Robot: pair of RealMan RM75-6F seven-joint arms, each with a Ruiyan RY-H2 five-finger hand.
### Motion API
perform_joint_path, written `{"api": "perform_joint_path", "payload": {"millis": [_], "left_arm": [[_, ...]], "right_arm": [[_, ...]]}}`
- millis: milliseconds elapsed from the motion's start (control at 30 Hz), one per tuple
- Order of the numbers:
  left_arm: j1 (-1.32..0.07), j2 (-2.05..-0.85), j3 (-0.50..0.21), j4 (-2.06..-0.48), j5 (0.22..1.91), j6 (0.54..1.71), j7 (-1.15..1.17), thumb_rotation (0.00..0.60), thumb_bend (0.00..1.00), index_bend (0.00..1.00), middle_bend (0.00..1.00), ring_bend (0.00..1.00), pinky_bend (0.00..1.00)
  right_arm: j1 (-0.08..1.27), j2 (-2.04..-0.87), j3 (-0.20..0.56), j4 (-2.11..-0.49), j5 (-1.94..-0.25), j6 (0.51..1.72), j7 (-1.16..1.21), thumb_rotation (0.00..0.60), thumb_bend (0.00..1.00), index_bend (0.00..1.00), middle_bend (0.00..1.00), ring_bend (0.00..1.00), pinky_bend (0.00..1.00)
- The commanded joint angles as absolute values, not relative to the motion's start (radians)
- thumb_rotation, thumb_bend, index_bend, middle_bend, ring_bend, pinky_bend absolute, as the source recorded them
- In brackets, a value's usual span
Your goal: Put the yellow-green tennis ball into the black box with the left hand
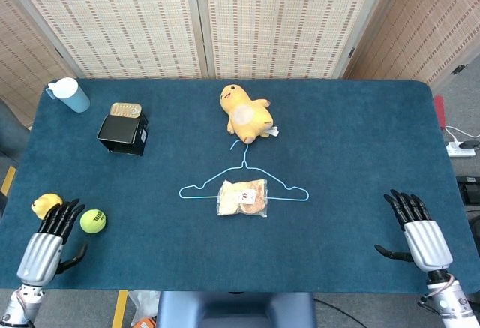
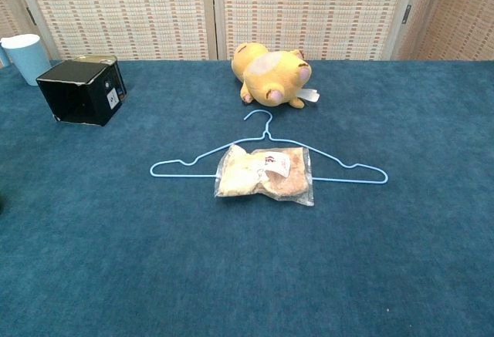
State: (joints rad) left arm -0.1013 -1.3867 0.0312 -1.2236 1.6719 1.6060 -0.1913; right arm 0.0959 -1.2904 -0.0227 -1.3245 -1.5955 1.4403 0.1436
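I am holding my left hand [image 1: 46, 247] low at the near edge of the worktop [image 1: 352, 140], its fingers spread and straight and gripping nothing, so I judge that I am at the reaching step, with the grasp not yet made. The yellow-green tennis ball [image 1: 93, 221] is lying on the cloth just beside my fingertips [image 1: 63, 212], a little to their right and apart from them as far as the head view shows; a yellow lemon-like fruit [image 1: 45, 206] is sitting just to the left of those same fingertips, so my hand is pointing between the two. The black box [image 1: 123, 133] is standing well ahead of my hand and somewhat to its right, with a small tin [image 1: 125, 109] just behind it and a blue cup [image 1: 69, 94] further off to the left. The next move, as I judge it, is calling for a small shift to the right so that my palm is coming over the ball, then a closing of the fingers around it without nudging the fruit. My right hand [image 1: 420, 234] is resting open at the near right edge of the worktop, holding nothing. The chest view is showing neither hand nor the ball.
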Motion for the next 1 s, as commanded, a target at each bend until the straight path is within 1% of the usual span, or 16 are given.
{"api": "perform_joint_path", "payload": {"millis": [33, 67, 100, 133, 167, 200, 233, 300, 333, 367, 433, 500, 600, 700, 867, 1000], "left_arm": [[-0.098, -1.431, -0.001, -1.163, 1.699, 1.705, -0.248, 0.235, 0.19, 0.82, 0.76, 0.69, 0.86], [-0.095, -1.443, -0.001, -1.139, 1.704, 1.721, -0.264, 0.244, 0.18, 0.93, 0.9, 0.83, 0.95], [-0.09, -1.458, -0.001, -1.113, 1.706, 1.735, -0.282, 0.308, 0.18, 0.99, 0.97, 0.92, 0.99], [-0.086, -1.47, -0.004, -1.096, 1.703, 1.747, -0.288, 0.393, 0.19, 1.0, 1.0, 0.97, 1.0], [-0.081, -1.48, -0.004, -1.081, 1.699, 1.751, -0.288, 0.502, 0.22, 1.0, 1.0, 0.99, 1.0], [-0.076, -1.485, 0.003, -1.068, 1.697, 1.747, -0.292, 0.586, 0.3, 1.0, 1.0, 1.0, 1.0], [-0.071, -1.488, 0.007, -1.061, 1.693, 1.743, -0.292, 0.596, 0.36, 1.0, 1.0, 1.0, 1.0], [-0.059, -1.509, 0.01, -1.028, 1.685, 1.746, -0.27, 0.6, 0.61, 1.0, 1.0, 1.0, 1.0], [-0.055, -1.524, 0.016, -1.007, 1.688, 1.748, -0.268, 0.6, 0.69, 1.0, 1.0, 1.0, 1.0], [-0.052, -1.541, 0.025, -0.982, 1.692, 1.747, -0.274, 0.6, 0.72, 1.0, 1.0, 1.0, 1.0], [-0.047, -1.598, 0.038, -0.891, 1.705, 1.755, -0.287, 0.6, 0.75, 1.0, 1.0, 1.0, 1.0], [-0.05, -1.683, 0.028, -0.758, 1.708, 1.778, -0.312, 0.6, 0.76, 1.0, 1.0, 1.0, 1.0], [-0.063, -1.772, 0.023, -0.589, 1.704, 1.781, -0.404, 0.6, 0.78, 1.0, 1.0, 1.0, 1.0], [-0.074, -1.816, 0.037, -0.468, 1.714, 1.787, -0.489, 0.6, 0.79, 1.0, 1.0, 1.0, 1.0], [-0.069, -1.859, 0.079, -0.349, 1.736, 1.777, -0.563, 0.6, 0.79, 1.0, 1.0, 1.0, 1.0], [-0.076, -1.869, 0.097, -0.314, 1.738, 1.74, -0.606, 0.6, 0.79, 1.0, 1.0, 1.0, 1.0]], "right_arm": [[0.097, -1.29, -0.024, -1.324, -1.596, 1.437, 0.143, 0.6, 0.0, 0.0, 0.0, 0.0, 0.0], [0.097, -1.29, -0.024, -1.325, -1.597, 1.437, 0.142, 0.6, 0.0, 0.0, 0.0, 0.0, 0.0], [0.097, -1.29, -0.025, -1.325, -1.598, 1.437, 0.142, 0.6, 0.0, 0.0, 0.0, 0.0, 0.0], [0.097, -1.29, -0.025, -1.325, -1.598, 1.438, 0.142, 0.6, 0.0, 0.0, 0.0, 0.0, 0.0], [0.097, -1.29, -0.026, -1.325, -1.599, 1.438, 0.144, 0.6, 0.0, 0.0, 0.0, 0.0, 0.0], [0.097, -1.289, -0.026, -1.325, -1.599, 1.438, 0.145, 0.6, 0.0, 0.0, 0.0, 0.0, 0.0], [0.097, -1.288, -0.026, -1.325, -1.599, 1.438, 0.146, 0.6, 0.0, 0.0, 0.0, 0.0, 0.0], [0.098, -1.287, -0.027, -1.325, -1.6, 1.437, 0.148, 0.6, 0.0, 0.0, 0.0, 0.0, 0.0], [0.098, -1.287, -0.028, -1.325, -1.6, 1.436, 0.149, 0.6, 0.0, 0.0, 0.0, 0.0, 0.0], [0.099, -1.286, -0.028, -1.325, -1.601, 1.436, 0.15, 0.6, 0.0, 0.0, 0.0, 0.0, 0.0], [0.099, -1.286, -0.03, -1.324, -1.604, 1.436, 0.152, 0.6, 0.0, 0.0, 0.0, 0.0, 0.0], [0.1, -1.285, -0.031, -1.324, -1.606, 1.435, 0.155, 0.6, 0.0, 0.0, 0.0, 0.0, 0.0], [0.1, -1.283, -0.033, -1.323, -1.608, 1.435, 0.161, 0.6, 0.0, 0.0, 0.0, 0.0, 0.0], [0.102, -1.284, -0.031, -1.324, -1.603, 1.431, 0.16, 0.6, 0.0, 0.0, 0.0, 0.0, 0.0], [0.104, -1.285, -0.032, -1.327, -1.598, 1.421, 0.151, 0.6, 0.0, 0.0, 0.0, 0.0, 0.0], [0.105, -1.285, -0.032, -1.329, -1.598, 1.42, 0.148, 0.6, 0.0, 0.0, 0.0, 0.0, 0.0]]}}
